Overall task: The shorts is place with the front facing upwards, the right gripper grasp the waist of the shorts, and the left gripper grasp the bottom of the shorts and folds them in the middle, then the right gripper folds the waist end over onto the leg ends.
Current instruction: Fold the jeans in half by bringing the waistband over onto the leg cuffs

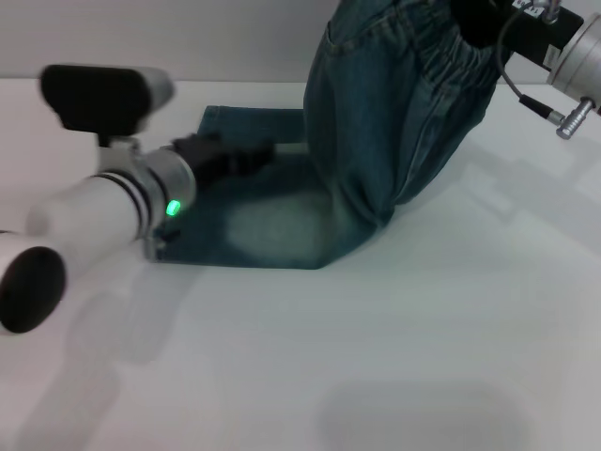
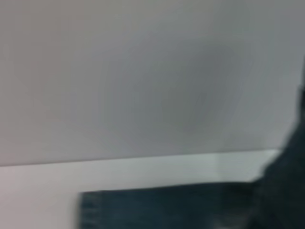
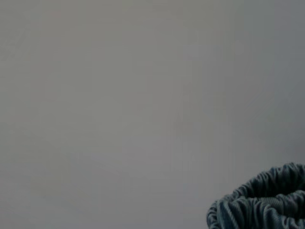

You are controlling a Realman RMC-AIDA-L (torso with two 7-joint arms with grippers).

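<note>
We see the shorts (image 1: pixel 376 141) half raised off the white bench (image 1: pixel 423 357): the right gripper (image 1: pixel 479 23) is clamped on the waist (image 1: pixel 451 56), holding it high. The leg ends (image 1: pixel 244 193) lie flat on the bench, where the left gripper (image 1: pixel 230 155) moves just above them; we cannot tell its opening.

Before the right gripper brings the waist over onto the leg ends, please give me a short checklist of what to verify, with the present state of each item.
1. The right gripper holds the waist in the air: ok.
2. The left gripper sits on the bottom of the shorts: no, it is just above.
3. Left fingers closed on the cloth: no, they are not gripping it; cannot tell their opening.
4. The lower part of the shorts lies flat on the table: ok.
5. Leg hems lined up evenly: cannot tell, the left arm hides part.
</note>
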